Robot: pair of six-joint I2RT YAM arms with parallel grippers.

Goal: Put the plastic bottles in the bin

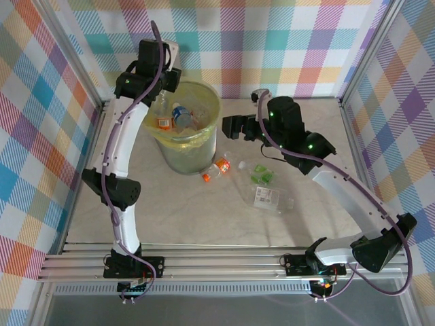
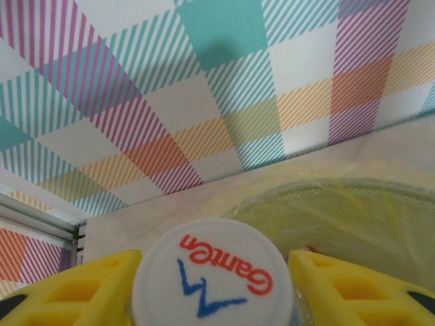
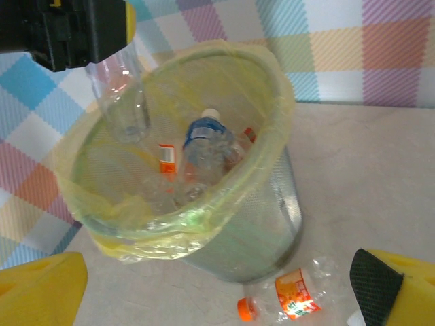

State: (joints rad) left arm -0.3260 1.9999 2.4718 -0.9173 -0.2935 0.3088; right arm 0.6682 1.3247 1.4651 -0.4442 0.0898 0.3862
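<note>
The left claw [image 3: 75, 27] is clenched on a clear bottle [image 3: 122, 102] near its white cap [image 2: 212, 275], and the bottle hangs cap-up just inside the rim of the bin [image 3: 275, 129]. Inside the yellow-lined bin lie a blue-labelled bottle [image 3: 200, 146] and an orange-labelled bottle [image 3: 167, 159], among others. The right claw [image 1: 232, 127] is released, its jaws spread wide, just beside the bin's right side. On the table [image 1: 190, 217] lie an orange-capped bottle [image 1: 216, 168] near the bin's foot, a green-labelled bottle [image 1: 262, 178] and a white-labelled bottle [image 1: 272, 200].
</note>
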